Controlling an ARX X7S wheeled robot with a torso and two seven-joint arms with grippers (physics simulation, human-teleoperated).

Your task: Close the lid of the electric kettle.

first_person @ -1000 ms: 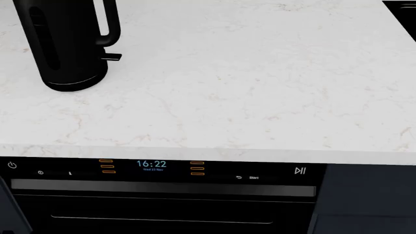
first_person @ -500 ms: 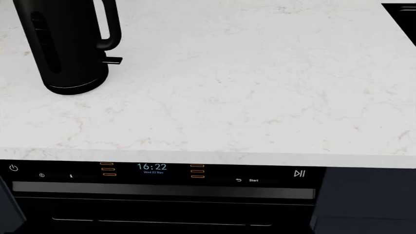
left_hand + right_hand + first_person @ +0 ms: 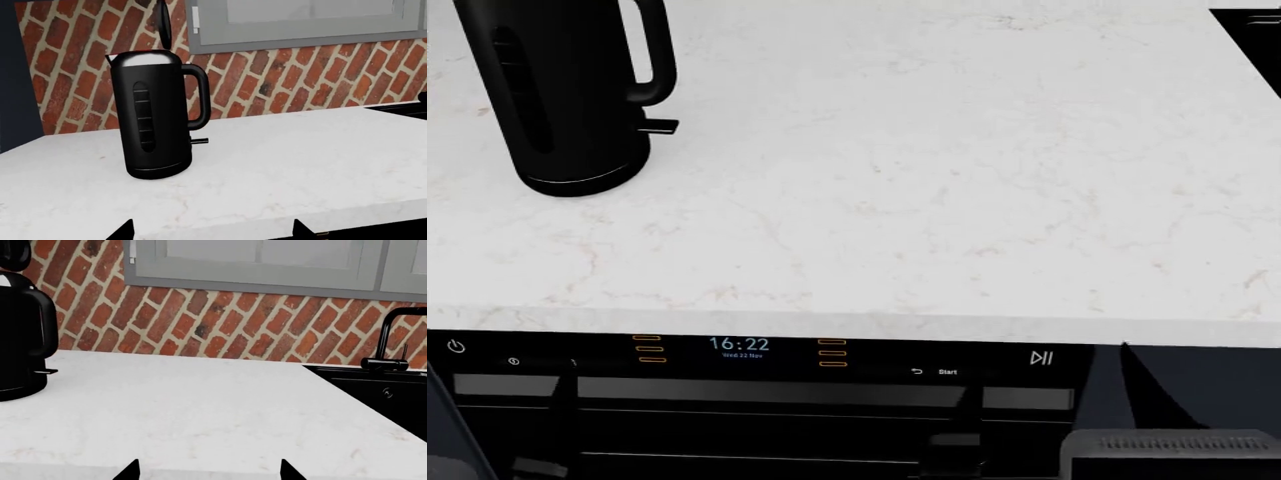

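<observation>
Pointed black fingertips (image 3: pixel 123 231) — grey ribbed gripper housing (image 3: pixel 1168 452)

Lighting: bright, even, diffuse. Sharp focus throughout. Faint shadow beneath tall glossy black electric kettle (image 3: pixel 157 112); soft sheen on its shoulder.

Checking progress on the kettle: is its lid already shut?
No: the lid stands upright, edge-on, above the open mouth of the electric kettle.
</observation>
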